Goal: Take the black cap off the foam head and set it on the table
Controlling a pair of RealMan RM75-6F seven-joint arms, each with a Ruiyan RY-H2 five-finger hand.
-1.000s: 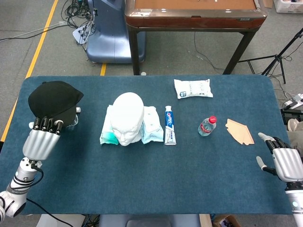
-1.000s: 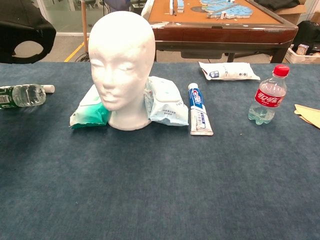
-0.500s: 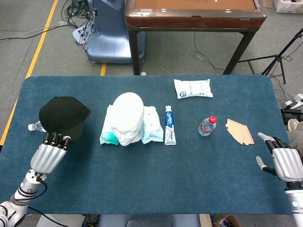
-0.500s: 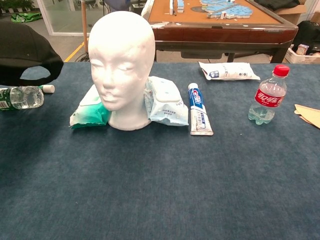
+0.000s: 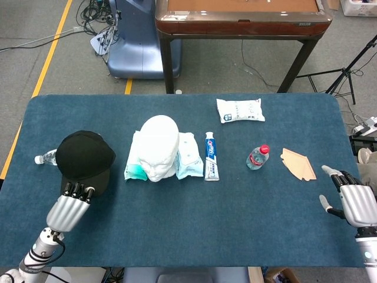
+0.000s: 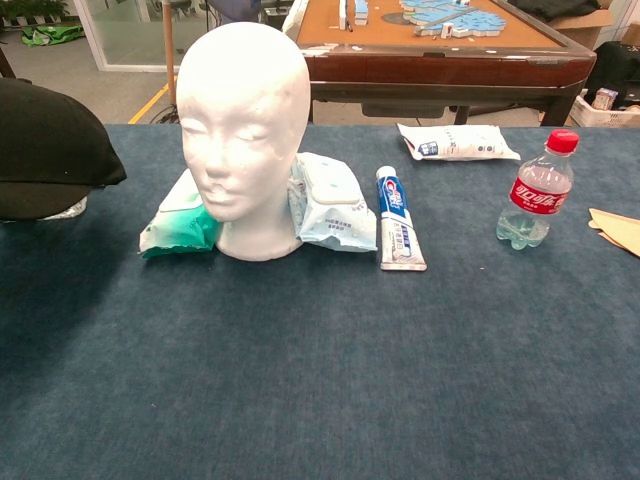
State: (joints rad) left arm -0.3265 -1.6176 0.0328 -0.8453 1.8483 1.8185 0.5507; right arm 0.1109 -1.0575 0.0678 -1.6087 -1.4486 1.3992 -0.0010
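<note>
One hand does it all: your left hand (image 5: 69, 207) pinches the black cap (image 5: 86, 158) low over the worktop (image 5: 194, 218), ready to release, right hand (image 5: 356, 203) loose-fingered, empty.

The left hand (image 5: 70, 207) grips the black cap's (image 5: 85, 160) near edge, fingers curled over it. The right hand (image 5: 353, 200) rests open, well apart from the cap.

A lab: floor cables (image 5: 97, 15), tripod (image 5: 353, 68), yellow floor tape (image 5: 50, 50).
</note>
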